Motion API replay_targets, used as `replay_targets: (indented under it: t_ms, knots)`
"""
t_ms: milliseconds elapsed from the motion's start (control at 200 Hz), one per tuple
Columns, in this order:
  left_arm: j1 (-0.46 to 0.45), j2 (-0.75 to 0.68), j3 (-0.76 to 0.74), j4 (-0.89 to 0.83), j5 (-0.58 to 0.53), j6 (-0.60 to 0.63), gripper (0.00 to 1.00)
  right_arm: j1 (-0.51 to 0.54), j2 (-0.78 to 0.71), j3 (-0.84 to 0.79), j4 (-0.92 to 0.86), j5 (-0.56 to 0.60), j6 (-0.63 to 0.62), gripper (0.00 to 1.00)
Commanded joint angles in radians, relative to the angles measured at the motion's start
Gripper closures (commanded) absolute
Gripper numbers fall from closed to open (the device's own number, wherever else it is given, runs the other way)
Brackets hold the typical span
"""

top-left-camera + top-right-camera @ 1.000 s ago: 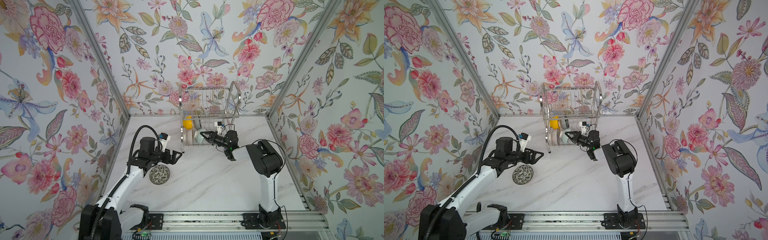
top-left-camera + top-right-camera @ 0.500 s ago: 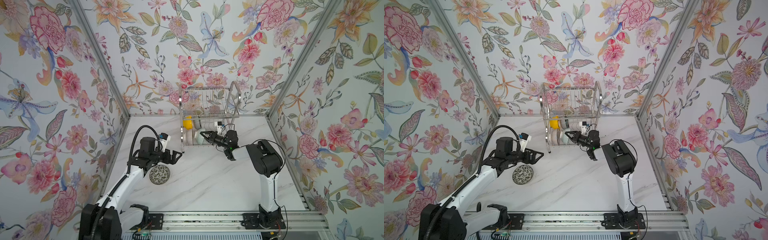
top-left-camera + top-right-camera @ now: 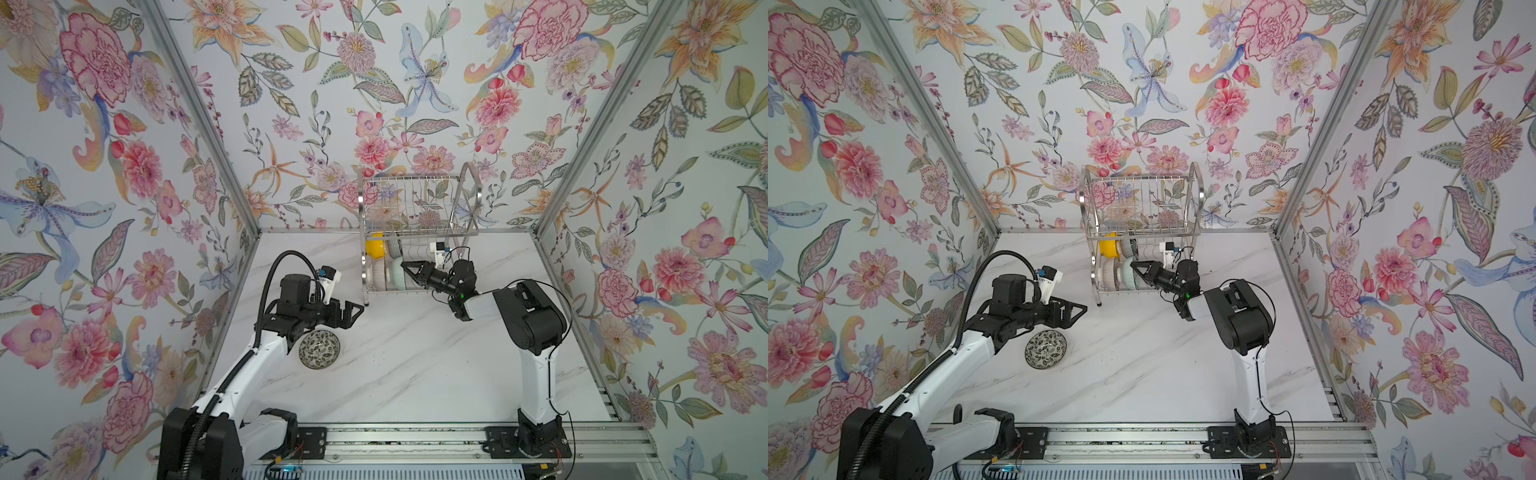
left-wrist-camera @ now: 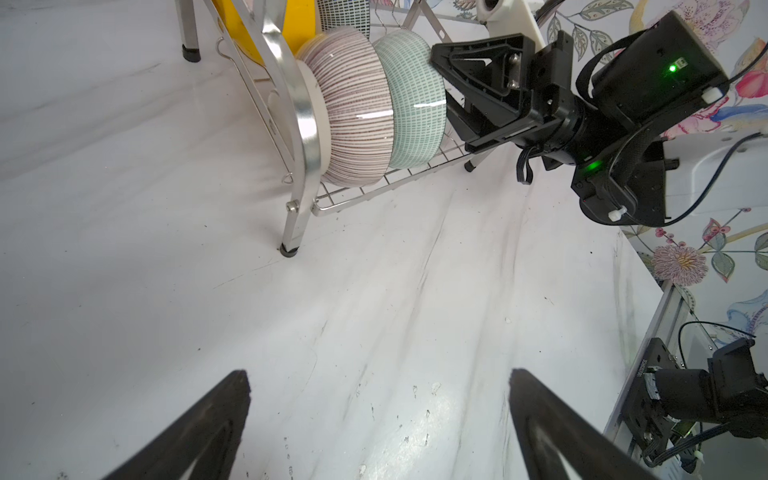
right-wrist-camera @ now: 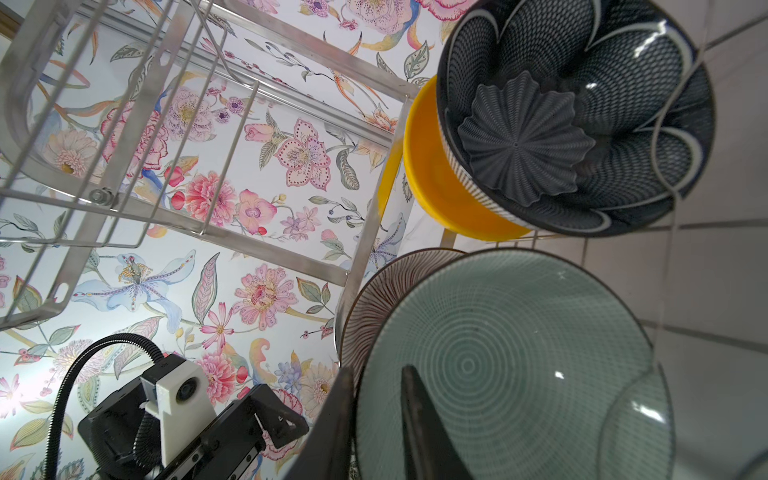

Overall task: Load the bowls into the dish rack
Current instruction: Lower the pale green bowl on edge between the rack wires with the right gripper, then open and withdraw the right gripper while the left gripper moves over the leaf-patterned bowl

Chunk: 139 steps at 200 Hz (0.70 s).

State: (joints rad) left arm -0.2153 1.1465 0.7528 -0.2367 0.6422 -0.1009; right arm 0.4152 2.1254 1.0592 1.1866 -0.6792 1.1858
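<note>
Top views: both are looking down from high up, well in front of the dish rack [image 3: 415, 226], far off, sharing almost everything.
Left wrist: looking low across the bench [image 4: 374, 311] at the dish rack's front leg, near.
Right wrist: looking up from under the dish rack's upper tier, very close.

The rack [image 3: 415, 203] is set at the back of the worktop [image 3: 415, 353]. In its lower tier, at the left end, four bowls are stood on edge: the plain bowl [image 3: 373, 246] with the petal bowl [image 5: 573, 124] to its right behind, and the ribbed bowl [image 3: 377, 272] with the checked bowl [image 3: 395, 274] to its right in front. The checked bowl's rim is straddled by the right tool [image 3: 406, 273]. The speckled bowl [image 3: 319, 349] is laid on the worktop, left of and before the rack, with the left tool [image 3: 355, 316] held between them.
</note>
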Motion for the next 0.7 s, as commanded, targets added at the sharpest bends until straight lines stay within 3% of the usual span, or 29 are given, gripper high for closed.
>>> replay_targets:
  t_ms: [0, 410, 691]
  knots:
    - [-0.008, -0.002, 0.006, -0.024, -0.032, 0.015, 0.01, -0.009, -0.056, -0.008, -0.019, 0.023, -0.039, 0.76]
    - [-0.008, 0.010, 0.021, -0.052, -0.086, 0.009, 0.01, -0.009, -0.117, -0.069, -0.063, 0.080, -0.102, 0.71]
    - [-0.007, 0.020, 0.043, -0.100, -0.224, 0.010, 0.01, -0.003, -0.225, -0.165, -0.122, 0.167, -0.203, 0.71]
